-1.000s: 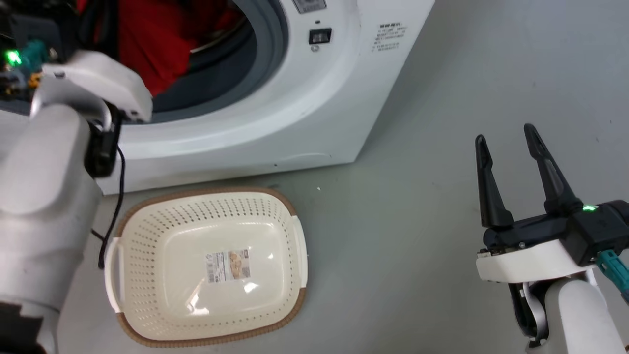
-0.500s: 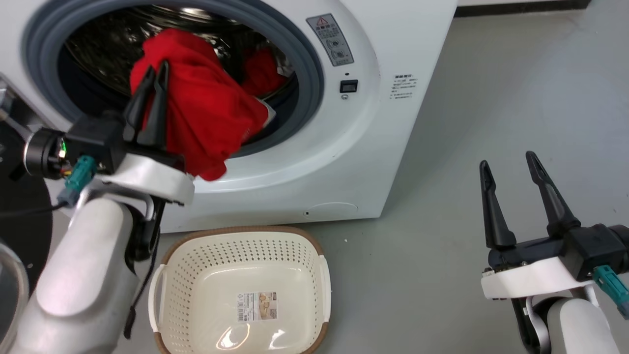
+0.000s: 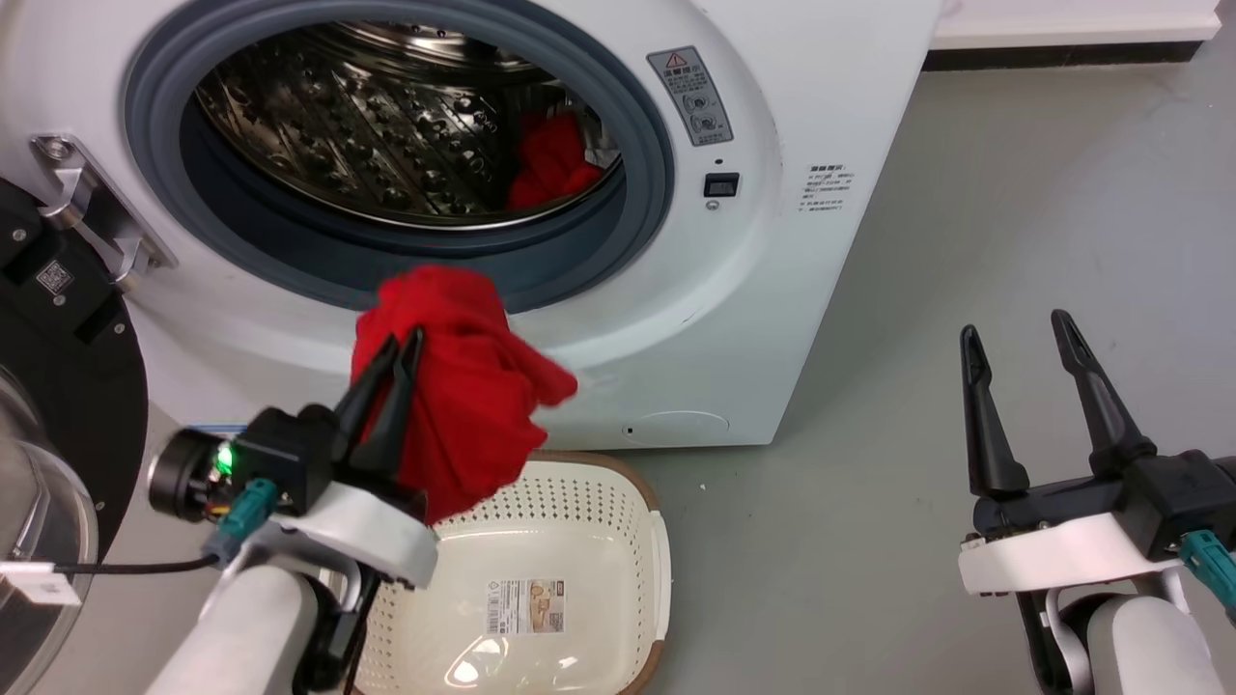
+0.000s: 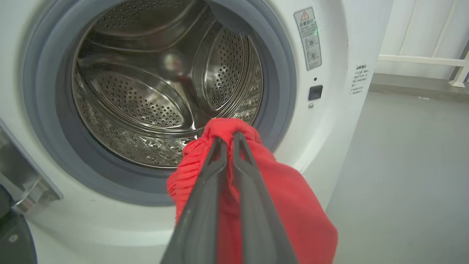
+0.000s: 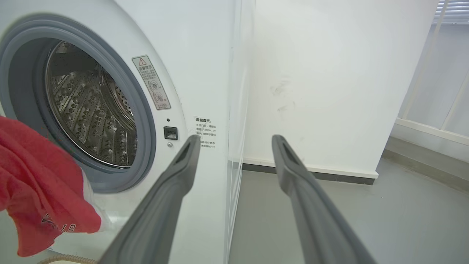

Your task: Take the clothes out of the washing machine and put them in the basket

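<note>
My left gripper [image 3: 404, 340] is shut on a red garment [image 3: 463, 386] that hangs outside the washing machine [image 3: 772, 241], below its porthole and just above the back left rim of the basket [image 3: 579, 502]. In the left wrist view the shut gripper [image 4: 227, 136] pinches a fold of the red garment [image 4: 285, 205] before the steel drum [image 4: 146, 91]. More red clothes [image 3: 550, 159] lie inside the drum at its right. Far to the right my right gripper [image 3: 1016, 328] stands open over the floor with nothing held; its wrist view shows the gripper [image 5: 234, 141] and the red garment [image 5: 40, 183].
The black-framed glass door [image 3: 48, 434] stands swung open at the far left, close to my left arm. A black cable [image 3: 126, 568] runs from the left wrist. Grey floor [image 3: 869, 541] stretches between the basket and my right arm. A white wall [image 5: 329, 73] rises beside the machine.
My left gripper has drawn the red garment out of the drum and down to just above the basket. The head camera has tilted up, shifting the whole picture. The right gripper stays open.
</note>
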You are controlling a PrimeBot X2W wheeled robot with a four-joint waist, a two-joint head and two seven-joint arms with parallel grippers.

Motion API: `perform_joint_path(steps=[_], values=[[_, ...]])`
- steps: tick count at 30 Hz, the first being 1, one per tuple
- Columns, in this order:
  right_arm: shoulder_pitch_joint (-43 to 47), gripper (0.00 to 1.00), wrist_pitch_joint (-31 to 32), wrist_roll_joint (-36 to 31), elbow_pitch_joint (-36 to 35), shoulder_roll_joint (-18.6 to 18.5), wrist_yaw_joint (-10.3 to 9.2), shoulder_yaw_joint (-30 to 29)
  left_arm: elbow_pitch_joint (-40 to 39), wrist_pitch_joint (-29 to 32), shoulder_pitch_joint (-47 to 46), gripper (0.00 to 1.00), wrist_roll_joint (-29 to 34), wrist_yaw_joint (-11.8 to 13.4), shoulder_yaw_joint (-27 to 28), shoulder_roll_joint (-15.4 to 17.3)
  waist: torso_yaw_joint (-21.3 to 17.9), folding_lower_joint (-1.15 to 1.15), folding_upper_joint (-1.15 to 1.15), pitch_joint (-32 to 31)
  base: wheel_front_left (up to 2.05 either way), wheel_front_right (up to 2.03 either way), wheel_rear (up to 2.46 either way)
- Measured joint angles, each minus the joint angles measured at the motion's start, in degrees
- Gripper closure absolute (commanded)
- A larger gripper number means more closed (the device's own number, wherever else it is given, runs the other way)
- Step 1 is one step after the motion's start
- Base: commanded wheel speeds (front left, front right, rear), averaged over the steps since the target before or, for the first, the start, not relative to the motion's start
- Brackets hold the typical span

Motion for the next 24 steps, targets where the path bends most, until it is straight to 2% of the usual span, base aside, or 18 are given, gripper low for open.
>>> perform_joint_path(steps=[3,8,15,24], values=[[0.0,0.00,0.0,0.0,-0.1,0.0,0.00,-0.3,1.3,0.8,1.8,1.00,-0.4,-0.2,-1.3,-0.4,0.1,0.00,0.00,1.0,0.00,0.00,0.00],[-0.8,0.00,0.0,-0.2,-0.2,0.0,0.00,-0.6,7.6,1.5,2.7,1.00,-1.4,-2.0,-3.4,-1.4,0.0,0.01,0.00,3.2,0.00,0.00,0.00],[-2.7,0.00,0.0,-1.3,-1.3,0.0,0.00,-0.3,22.4,1.1,-1.3,1.00,-1.8,-5.3,-5.8,-4.1,-1.0,0.01,0.00,8.2,0.00,0.00,0.00],[-5.0,0.00,0.0,-2.4,-3.6,0.0,0.00,0.2,43.3,-1.3,-11.6,1.00,-1.0,-7.7,-6.3,-6.6,-3.5,0.02,0.00,17.0,0.00,0.00,0.00]])
